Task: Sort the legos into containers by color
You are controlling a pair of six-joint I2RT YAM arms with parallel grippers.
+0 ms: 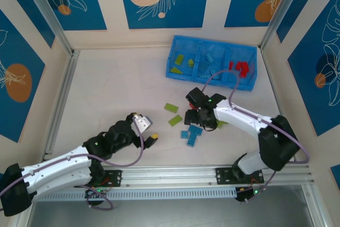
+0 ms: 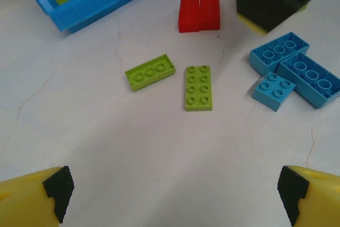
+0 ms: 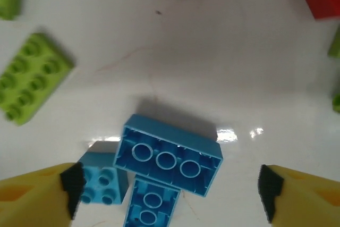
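Right gripper [image 3: 170,190] closest to the lens: yellow fingers with black pads [image 3: 71,184] sat at both lower corners of its wrist view, jaws spread wide, nothing pinched. Left gripper [image 2: 175,191] likewise, jaws spread wide and empty, hovering low over the bench [image 1: 117,89] on the near-left side of the loose pile

Blue tray [image 1: 186,76] sat at the far right of the bench, three compartments in a row: lime green bricks [image 1: 180,62] in the left one, light blue bricks [image 1: 210,59] in the middle, red bricks [image 1: 241,67] in the right. Each colour already had a home, so sorting looked partly done

Loose legos lay mid-bench, well apart from the tray. The right jaws hung directly over a cluster of three light blue ones:
- a long blue brick [image 3: 167,160], apparently hollow side up
- a second long blue brick [image 3: 151,208] touching its near edge
- a small square blue brick [image 3: 103,184], studs up, touching its corner

Two lime green plates [image 2: 150,72] lay just beside each other, to the left of the cluster in the left wrist view. A loose red brick [image 2: 199,13] sat beyond them toward the tray

Step in hand, as judged: the right arm picking up a light blue lego. The next move called for a straight drop, jaws closing along the length of the long blue brick, then a lift and carry to the middle compartment. The neighbours were touching it, so a sloppy close would likely drag or nudge them
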